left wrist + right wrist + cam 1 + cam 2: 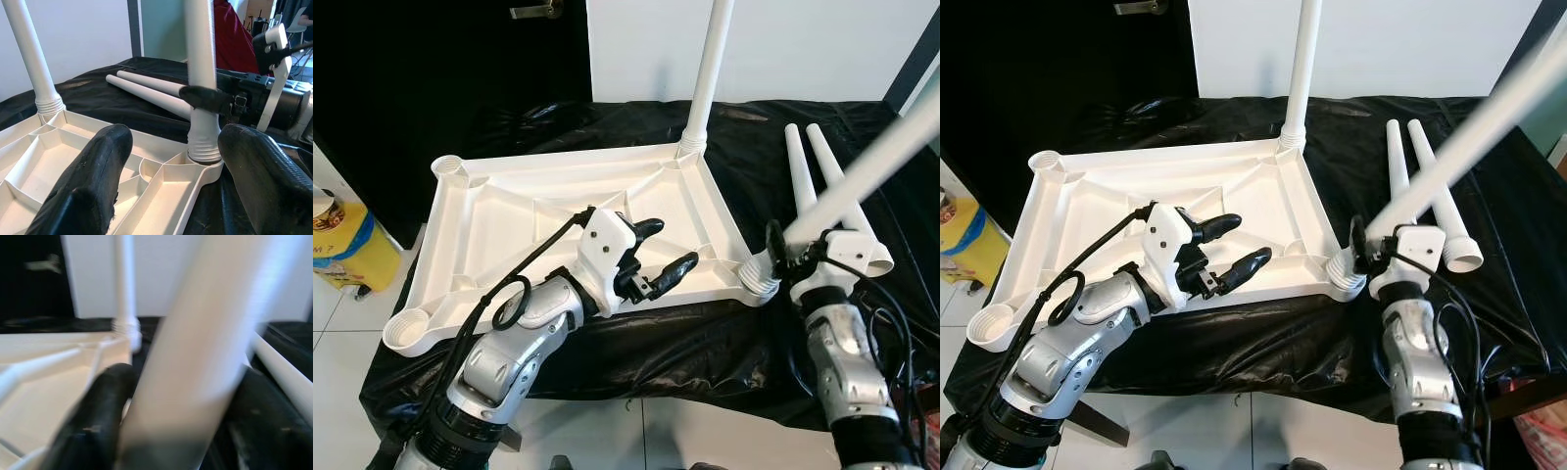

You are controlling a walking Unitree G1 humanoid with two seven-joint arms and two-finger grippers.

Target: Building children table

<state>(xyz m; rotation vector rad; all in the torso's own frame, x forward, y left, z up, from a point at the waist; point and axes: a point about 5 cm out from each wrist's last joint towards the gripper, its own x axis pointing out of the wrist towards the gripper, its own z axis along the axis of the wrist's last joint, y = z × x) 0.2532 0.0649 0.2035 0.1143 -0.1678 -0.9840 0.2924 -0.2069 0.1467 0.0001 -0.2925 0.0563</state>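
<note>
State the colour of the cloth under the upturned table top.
Black cloth, clearest in the left eye view.

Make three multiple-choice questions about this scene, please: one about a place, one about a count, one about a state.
1. Where do the spare legs lie?
A. on the black cloth, to the right of the tabletop
B. inside the tabletop
C. on the floor

2. How many corner sockets of the tabletop have no leg yet?
A. none
B. two
C. four

3. What is the state of the left gripper?
A. shut on a leg
B. open, holding nothing
C. shut on a cable

Answers: 1 A, both lie on the cloth beside the tray. 2 B, the two left corners are bare. 3 B, its fingers are spread over the tabletop; the right gripper grips the near-right leg.
</note>
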